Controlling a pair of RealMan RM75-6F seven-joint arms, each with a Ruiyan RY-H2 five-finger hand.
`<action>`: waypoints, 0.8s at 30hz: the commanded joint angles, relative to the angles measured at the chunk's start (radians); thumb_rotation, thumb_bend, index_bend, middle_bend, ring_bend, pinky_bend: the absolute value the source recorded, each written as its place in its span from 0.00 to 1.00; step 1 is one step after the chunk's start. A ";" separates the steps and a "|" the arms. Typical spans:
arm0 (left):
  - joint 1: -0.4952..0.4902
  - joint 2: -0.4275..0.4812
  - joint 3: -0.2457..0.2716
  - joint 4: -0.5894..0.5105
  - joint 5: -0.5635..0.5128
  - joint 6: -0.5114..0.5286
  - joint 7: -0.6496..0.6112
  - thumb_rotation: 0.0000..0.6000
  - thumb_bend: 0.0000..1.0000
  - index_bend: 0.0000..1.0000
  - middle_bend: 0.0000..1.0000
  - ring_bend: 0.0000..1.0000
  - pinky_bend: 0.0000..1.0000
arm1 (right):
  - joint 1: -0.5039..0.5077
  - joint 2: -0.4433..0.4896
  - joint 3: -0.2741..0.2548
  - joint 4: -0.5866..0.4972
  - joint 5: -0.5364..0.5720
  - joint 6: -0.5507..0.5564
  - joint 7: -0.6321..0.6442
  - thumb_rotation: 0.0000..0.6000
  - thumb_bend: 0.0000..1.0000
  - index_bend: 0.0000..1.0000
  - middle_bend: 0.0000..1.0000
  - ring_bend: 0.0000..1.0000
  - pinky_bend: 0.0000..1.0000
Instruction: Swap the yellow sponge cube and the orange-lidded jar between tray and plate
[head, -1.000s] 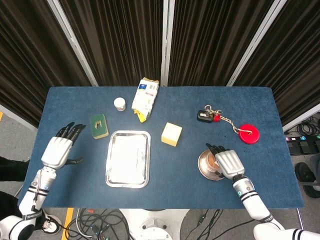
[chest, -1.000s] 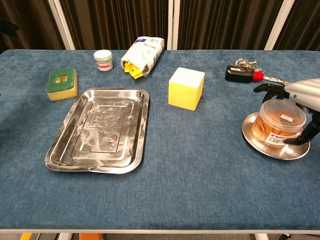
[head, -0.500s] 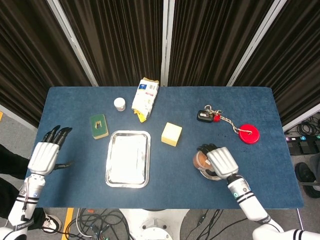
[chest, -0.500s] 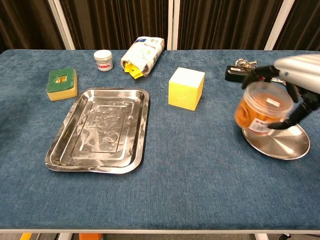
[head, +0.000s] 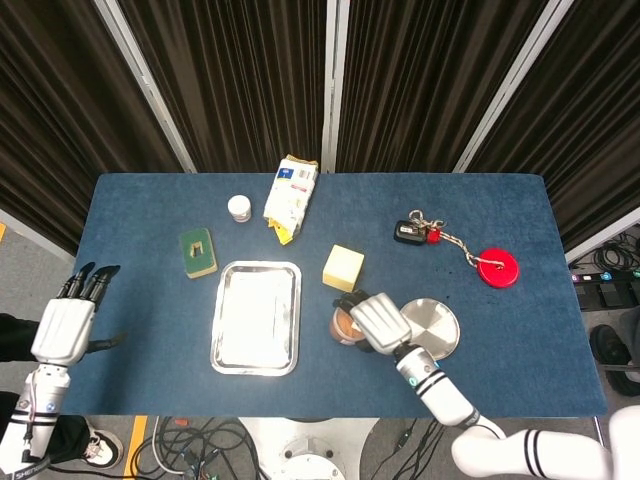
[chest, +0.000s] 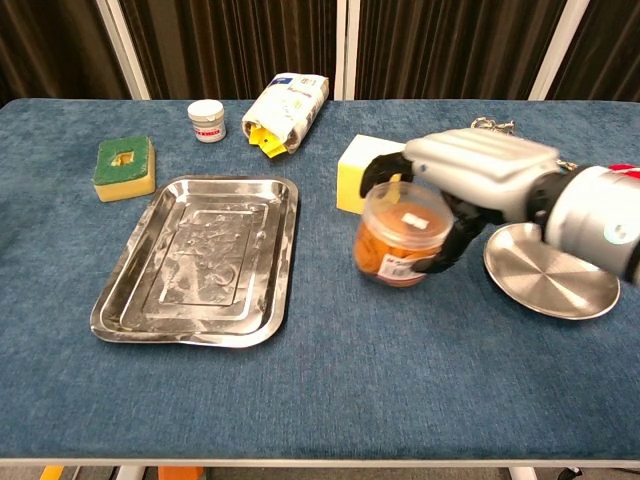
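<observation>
One orange-lidded jar (chest: 402, 235) is grasped above the worktop (chest: 400, 350) by the right robot hand (chest: 470, 180), at 9 o'clock from one bare plate (chest: 550, 270); one yellow sponge cube (head: 343, 268) sits at 2 o'clock of one tray (head: 256, 317); the left robot hand (head: 62, 325) is held released, fingers apart

Bright even light, glare on tray (head: 256, 318), sharp focus
</observation>
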 joint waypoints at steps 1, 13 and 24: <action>0.004 -0.002 -0.007 0.004 0.002 0.000 -0.006 1.00 0.04 0.10 0.12 0.02 0.17 | 0.034 -0.056 0.003 0.044 0.022 -0.016 -0.024 1.00 0.21 0.39 0.43 0.43 0.61; 0.019 0.000 -0.020 0.016 0.014 -0.011 -0.024 1.00 0.04 0.10 0.12 0.02 0.17 | 0.072 -0.055 -0.015 0.031 0.046 -0.051 -0.003 1.00 0.02 0.01 0.08 0.03 0.17; 0.032 0.001 -0.027 0.018 0.027 -0.013 -0.039 1.00 0.04 0.10 0.12 0.02 0.17 | 0.049 0.092 0.032 -0.113 -0.013 0.055 0.055 1.00 0.00 0.00 0.01 0.00 0.06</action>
